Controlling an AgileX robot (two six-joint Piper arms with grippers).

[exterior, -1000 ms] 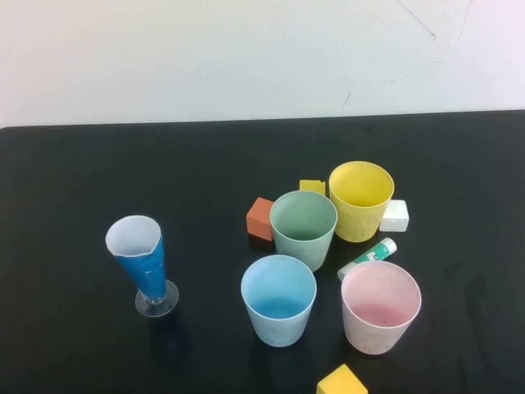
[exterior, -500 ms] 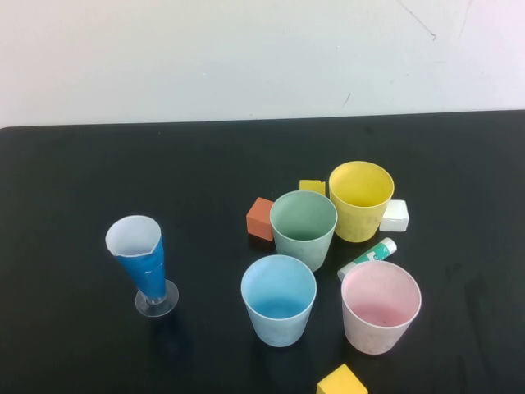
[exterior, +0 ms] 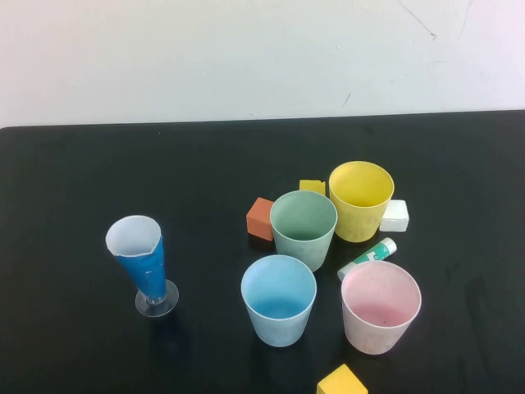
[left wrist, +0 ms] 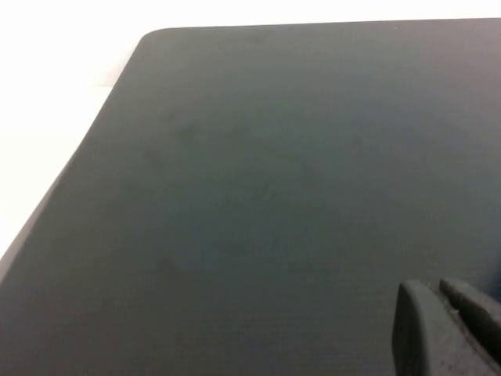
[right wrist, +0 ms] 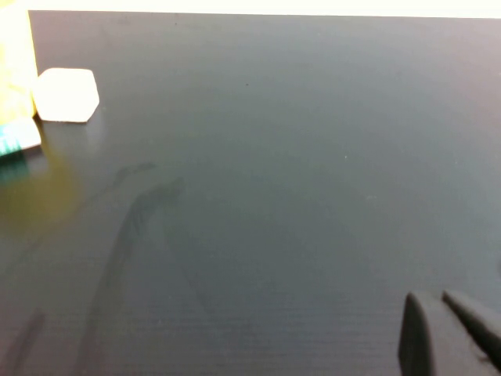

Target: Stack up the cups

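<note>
Both grippers stay out of the high view; the left gripper [left wrist: 450,329] shows only dark fingertips over bare black table [exterior: 123,164], the right gripper's view also shows dark fingertips, with a white block, a tube and part of the yellow cup at its left edge, and both are shut on nothing. Right of centre stand four matte tapered plastic cups, unstacked: yellow cup [exterior: 360,199] farthest, green cup [exterior: 303,228] beside it, light blue cup [exterior: 278,299] and pink cup [exterior: 381,305] nearest. No writing is readable.
</note>
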